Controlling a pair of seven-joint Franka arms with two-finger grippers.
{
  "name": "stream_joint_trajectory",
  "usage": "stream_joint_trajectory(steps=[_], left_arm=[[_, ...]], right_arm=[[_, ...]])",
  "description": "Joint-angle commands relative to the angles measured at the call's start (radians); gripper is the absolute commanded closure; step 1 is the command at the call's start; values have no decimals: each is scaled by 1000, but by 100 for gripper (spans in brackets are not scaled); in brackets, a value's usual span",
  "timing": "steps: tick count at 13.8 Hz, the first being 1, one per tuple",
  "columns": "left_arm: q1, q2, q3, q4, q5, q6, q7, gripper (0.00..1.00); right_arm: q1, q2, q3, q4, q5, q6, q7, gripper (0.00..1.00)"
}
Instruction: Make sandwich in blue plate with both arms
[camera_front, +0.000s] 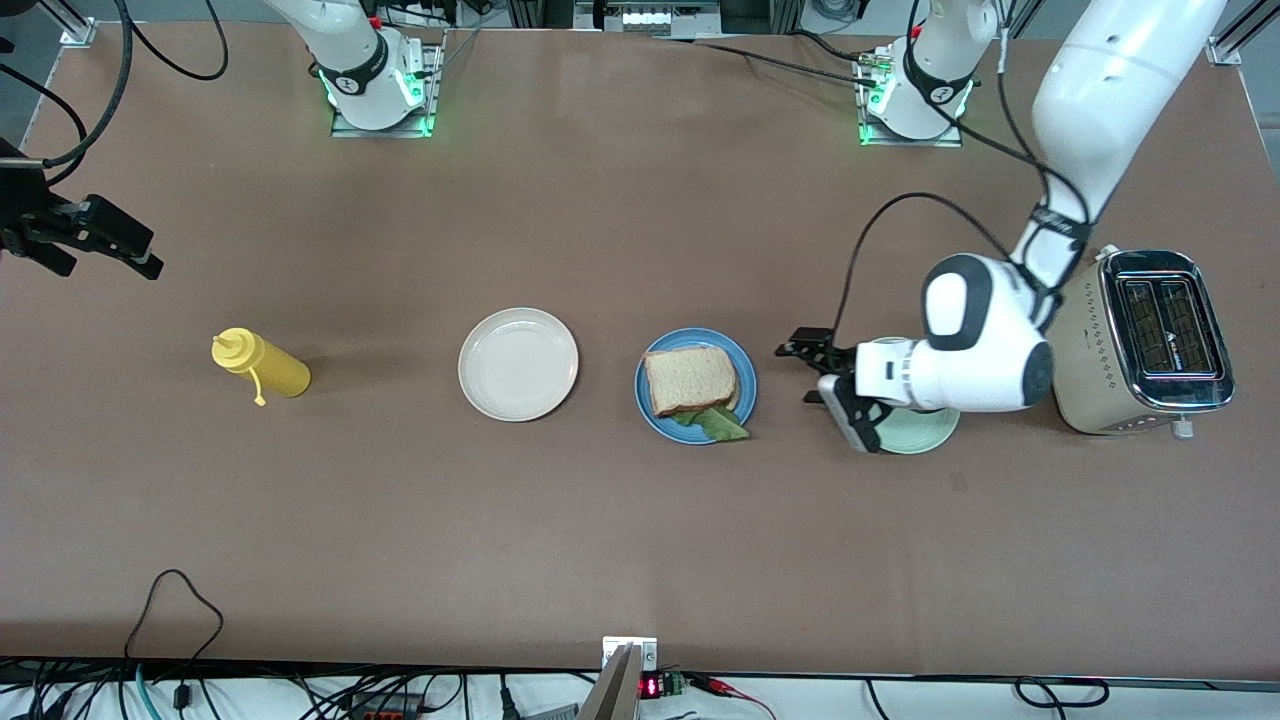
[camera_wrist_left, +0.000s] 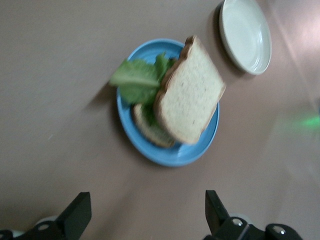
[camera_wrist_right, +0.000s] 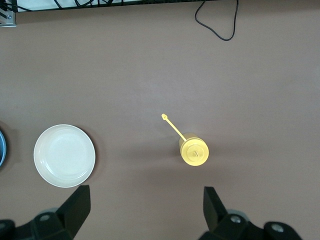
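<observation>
We are holding our left gripper (camera_front: 815, 375) over the desk (camera_front: 600, 520) between the blue plate (camera_front: 650, 405) and mint plate (camera_front: 925, 430), fingers (camera_wrist_left: 75, 215) released. The sandwich (camera_front: 690, 380) is lying on the blue plate. Our right gripper (camera_front: 110, 245) is waiting above the mustard bottle (camera_front: 262, 365), fingers spread, empty.

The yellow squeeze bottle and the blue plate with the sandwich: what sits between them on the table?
A cream-white plate, with nothing on it, sits between the yellow squeeze bottle and the blue plate, as the front view shows.
</observation>
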Motion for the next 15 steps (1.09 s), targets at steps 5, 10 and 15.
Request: stream_joint_trajectory(steps=[5,10,15], left_arm=[[-5,-219,53,-3,435,-262,-375,0],[-39,-297,26,281,626,-647,-727,0],[-75,-459,133,313,486,-681,-752,0]], right_arm=[[-1,-5,0,-2,18,4,-6,0],[4,-7,0,-2,18,4,-4,0],[13,-7,7,-2,19,7,-14,0]])
